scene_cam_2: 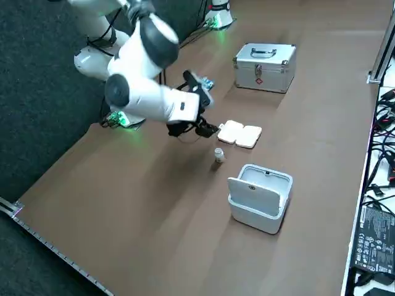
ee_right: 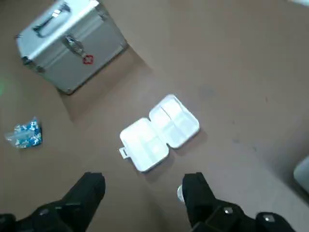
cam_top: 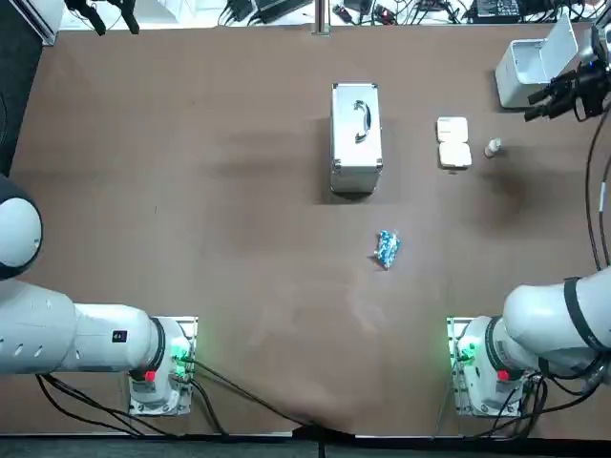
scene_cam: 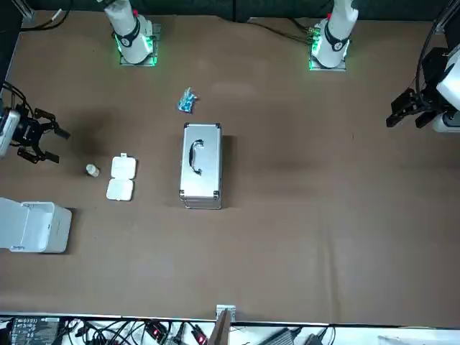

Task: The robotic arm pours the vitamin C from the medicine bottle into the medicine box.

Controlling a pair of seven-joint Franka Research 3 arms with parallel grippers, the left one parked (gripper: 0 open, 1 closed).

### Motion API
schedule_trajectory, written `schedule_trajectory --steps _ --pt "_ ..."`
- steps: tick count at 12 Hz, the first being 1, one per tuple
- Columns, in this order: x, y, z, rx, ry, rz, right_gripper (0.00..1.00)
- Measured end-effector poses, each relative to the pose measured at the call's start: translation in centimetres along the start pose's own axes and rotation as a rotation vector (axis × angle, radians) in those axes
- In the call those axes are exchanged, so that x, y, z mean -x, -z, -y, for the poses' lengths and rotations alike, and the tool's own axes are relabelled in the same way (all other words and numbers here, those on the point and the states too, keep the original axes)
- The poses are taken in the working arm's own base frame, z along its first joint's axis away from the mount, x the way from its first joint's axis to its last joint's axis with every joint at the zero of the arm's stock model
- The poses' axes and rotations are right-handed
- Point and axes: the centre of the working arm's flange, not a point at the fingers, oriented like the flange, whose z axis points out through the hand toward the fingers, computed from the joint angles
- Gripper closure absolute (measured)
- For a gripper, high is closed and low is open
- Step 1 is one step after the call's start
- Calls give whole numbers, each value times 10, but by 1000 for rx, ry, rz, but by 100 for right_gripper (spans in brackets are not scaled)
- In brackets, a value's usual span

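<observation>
overhead, gripper [ee_right: 142,186] wide open and empty, medicine bottle [cam_top: 493,148] upright nearby below, beside the medicine box [cam_top: 453,142]

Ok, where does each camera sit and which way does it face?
Top view: overhead, looking straight down; arm bases at bottom, right gripper open at far right.
Front view: across the table, facing the robot; bases at top, right gripper at left edge.
Right side view: raised at the robot's right, looking diagonally across; right arm in foreground.
Right wrist view: on the right wrist, looking past its fingers at the open medicine box.
All four show the medicine box and silver case.
</observation>
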Motion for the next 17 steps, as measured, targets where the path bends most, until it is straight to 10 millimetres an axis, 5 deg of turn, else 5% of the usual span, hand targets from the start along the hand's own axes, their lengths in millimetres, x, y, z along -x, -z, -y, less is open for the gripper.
schedule_trajectory --steps 5,10,17 --pt "-67 17 46 82 -221 155 0" --pt "-113 18 80 198 -397 283 0" --pt "-175 58 128 334 -676 374 0"
